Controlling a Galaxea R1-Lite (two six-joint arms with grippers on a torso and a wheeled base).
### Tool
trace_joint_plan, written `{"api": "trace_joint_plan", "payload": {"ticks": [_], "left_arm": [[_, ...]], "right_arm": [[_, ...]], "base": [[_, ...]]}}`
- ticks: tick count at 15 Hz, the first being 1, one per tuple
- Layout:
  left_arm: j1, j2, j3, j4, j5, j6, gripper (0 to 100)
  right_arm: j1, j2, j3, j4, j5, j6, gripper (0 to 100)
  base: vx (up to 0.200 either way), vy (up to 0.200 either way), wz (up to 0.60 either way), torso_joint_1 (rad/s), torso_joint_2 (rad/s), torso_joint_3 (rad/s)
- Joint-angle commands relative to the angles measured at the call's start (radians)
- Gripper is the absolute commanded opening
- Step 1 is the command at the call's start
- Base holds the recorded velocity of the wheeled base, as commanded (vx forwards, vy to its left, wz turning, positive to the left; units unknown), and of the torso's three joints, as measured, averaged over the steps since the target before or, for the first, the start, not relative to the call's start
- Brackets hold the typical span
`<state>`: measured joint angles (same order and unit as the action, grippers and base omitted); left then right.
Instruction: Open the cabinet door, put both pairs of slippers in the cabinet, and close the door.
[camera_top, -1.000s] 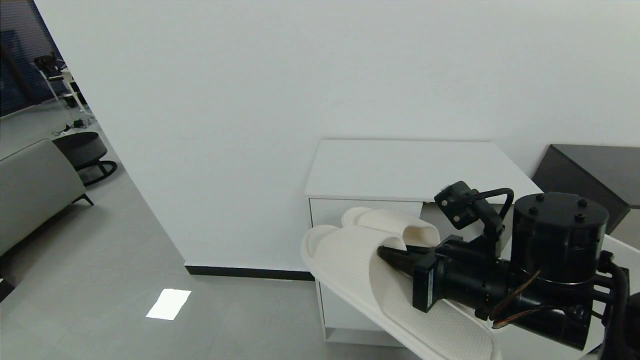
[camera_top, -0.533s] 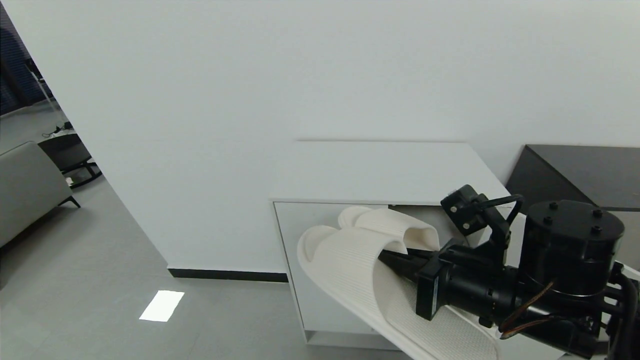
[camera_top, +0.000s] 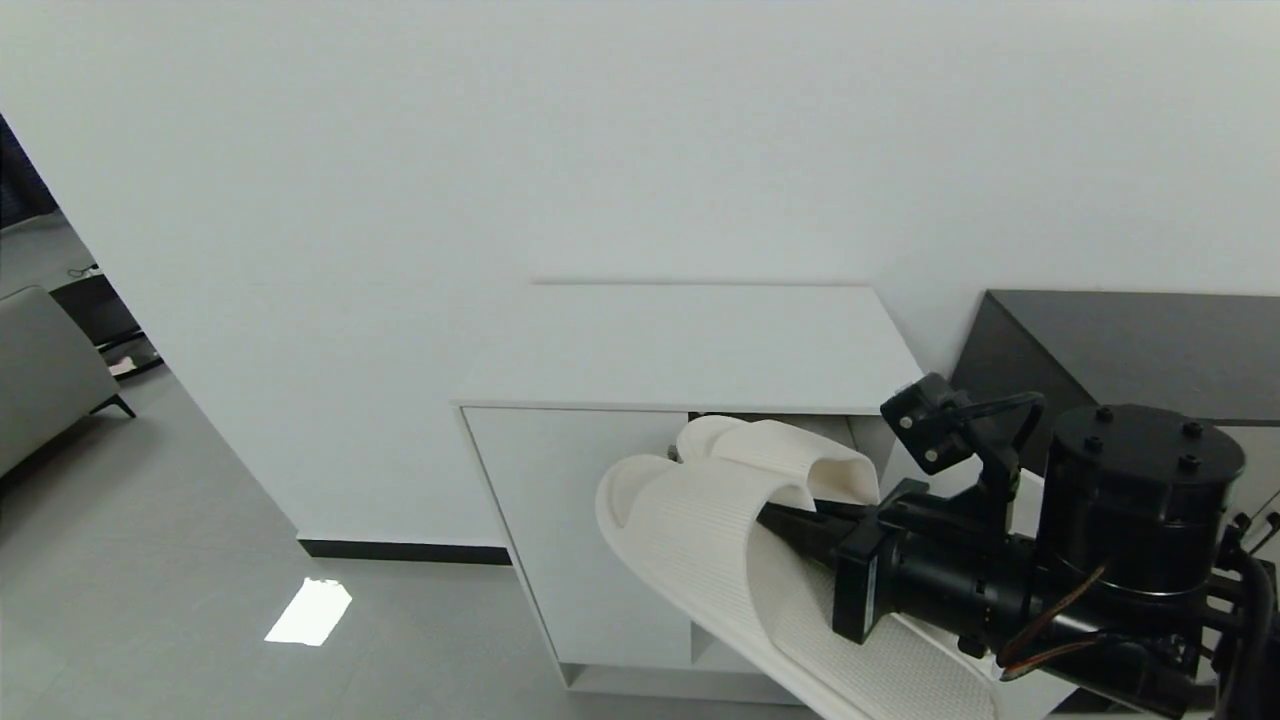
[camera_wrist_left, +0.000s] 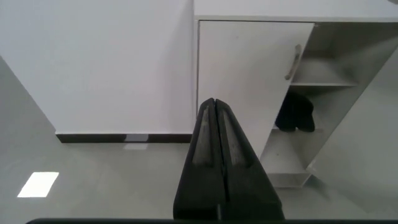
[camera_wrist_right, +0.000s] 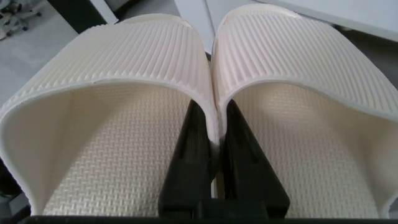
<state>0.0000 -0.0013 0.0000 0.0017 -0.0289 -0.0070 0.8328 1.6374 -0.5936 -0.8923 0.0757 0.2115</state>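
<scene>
A plain white wall (camera_top: 500, 150) and a smooth grey floor (camera_top: 150, 600) frame the low white wooden cabinet (camera_top: 680, 340), with a grey sofa (camera_top: 40, 370) off to the left and a dark worktop (camera_top: 1130, 340) to the right. We judge the task about half done. The cabinet's right side stands open, showing shelves, and a dark shape (camera_wrist_left: 295, 115) on one shelf may be the first pair, though we cannot be sure. The cream ribbed foam slippers (camera_top: 700, 530) hang in the air just in front of the opening, their two inner walls pinched together by the right fingers (camera_wrist_right: 194, 152). The left fingers (camera_wrist_left: 205, 140) are pressed together on nothing. What is left is to shelve this pair and close the door.
</scene>
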Motion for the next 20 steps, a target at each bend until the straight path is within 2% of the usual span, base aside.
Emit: {"api": "trace_joint_plan", "payload": {"ticks": [1,2,12,20], "left_arm": [[0.0,0.001,0.0,0.0,0.0,-0.001,0],[0.0,0.001,0.0,0.0,0.0,-0.001,0],[-0.002,0.001,0.0,0.0,0.0,-0.004,0],[0.0,0.001,0.0,0.0,0.0,-0.004,0]], "right_arm": [[0.0,0.005,0.0,0.0,0.001,-0.001,0],[0.0,0.005,0.0,0.0,-0.001,-0.001,0],[0.0,0.01,0.005,0.0,0.002,-0.003,0],[0.0,0.01,0.006,0.0,0.002,-0.001,0]], "base": [[0.0,0.0,-0.6,0.002,0.0,0.002],[0.0,0.0,-0.6,-0.002,0.0,0.002],[0.0,0.0,0.0,0.0,0.0,0.0],[0.0,0.0,0.0,-0.2,0.43,0.228]]}}
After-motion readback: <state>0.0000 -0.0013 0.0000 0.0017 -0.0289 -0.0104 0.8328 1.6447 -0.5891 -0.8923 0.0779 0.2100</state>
